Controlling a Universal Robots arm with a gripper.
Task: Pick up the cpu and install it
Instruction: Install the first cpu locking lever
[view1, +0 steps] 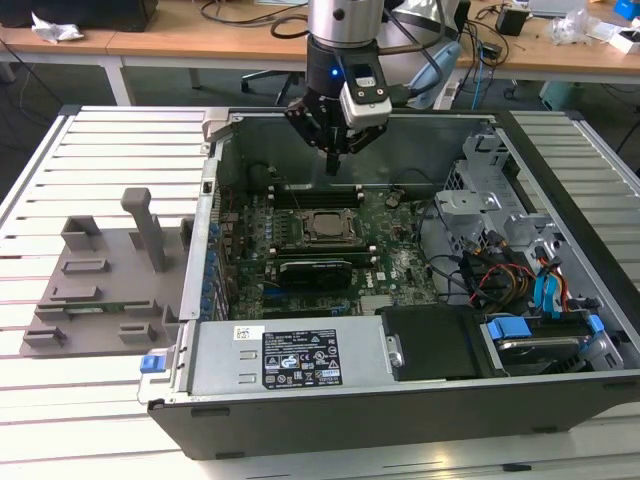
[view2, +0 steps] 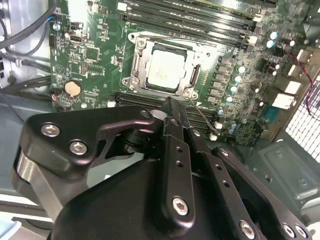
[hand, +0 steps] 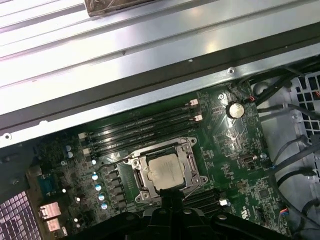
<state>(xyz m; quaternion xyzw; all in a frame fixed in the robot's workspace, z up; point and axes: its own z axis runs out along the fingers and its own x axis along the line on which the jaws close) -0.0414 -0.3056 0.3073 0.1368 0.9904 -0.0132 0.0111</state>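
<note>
**A:** so going across the exterior view from its left: grey fixture tray (view1: 95, 290) sits on the table (view1: 40, 170), then the open PC case (view1: 400, 400). where's the cpu?

**B:** the cpu (view2: 164, 70) lies flat in the socket frame (view2: 137, 65) on the motherboard (view1: 400, 265), looks seated already. The end effector (view1: 335, 150) hovers above it, fingers pinched together, grasping nothing. It's probably raised to clear the socket.
</note>
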